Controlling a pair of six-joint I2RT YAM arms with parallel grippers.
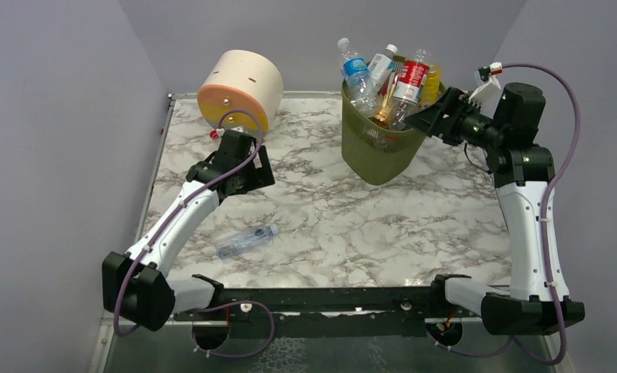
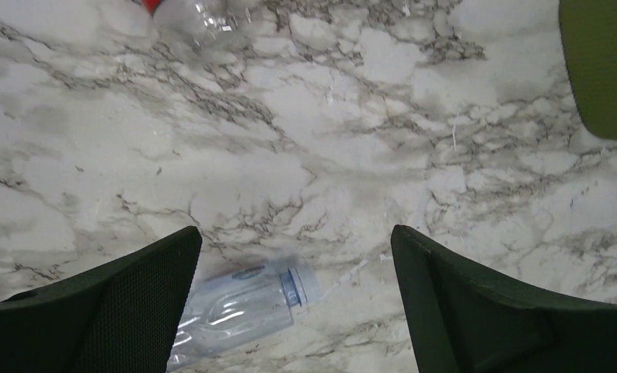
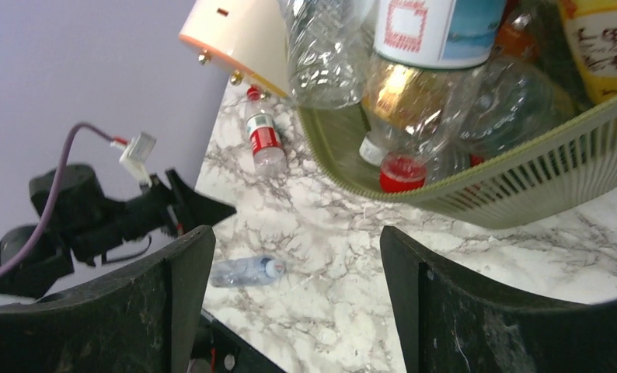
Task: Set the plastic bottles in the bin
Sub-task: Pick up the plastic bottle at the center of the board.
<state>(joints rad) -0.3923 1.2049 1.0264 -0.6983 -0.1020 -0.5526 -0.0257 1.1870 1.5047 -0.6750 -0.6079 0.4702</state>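
- Table (image 1: 329, 225): marble-patterned top in white and grey, smooth, faintly sheened.
- Bin (image 1: 379, 159), at one o'clock: olive plastic, matt, with perforated walls.
- Lying bottle (image 1: 247, 240), at seven o'clock: clear, glossy plastic.
- Left gripper (image 2: 296, 233): black, matt, with finely grained inner faces.

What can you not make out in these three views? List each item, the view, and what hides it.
1. Red-labelled bottle: left wrist view, cut off by the top edge.
2. Clear bottle: left wrist view, base hidden behind the left hand.
3. Bin: top view, its wall and the pile of bottles hide whatever lies lower inside.
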